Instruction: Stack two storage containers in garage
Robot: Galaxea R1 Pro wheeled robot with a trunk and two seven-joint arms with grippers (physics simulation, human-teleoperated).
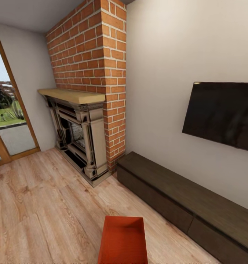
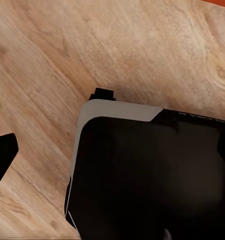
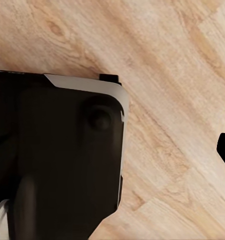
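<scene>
Sitting on the plank floor (image 1: pixel 39 205) near the robot, one orange-red container (image 1: pixel 123 240), open side up, bench (image 1: pixel 186 198) to its right, brick chimney (image 1: pixel 91 47) and fireplace (image 1: pixel 78 135) beyond, grippers' state impossible to tell.

The storage container (image 1: pixel 124 240), bench (image 1: pixel 197 205) and TV (image 1: pixel 223 113) are cut off by the picture's edges.

No legible text (none anywhere)
</scene>
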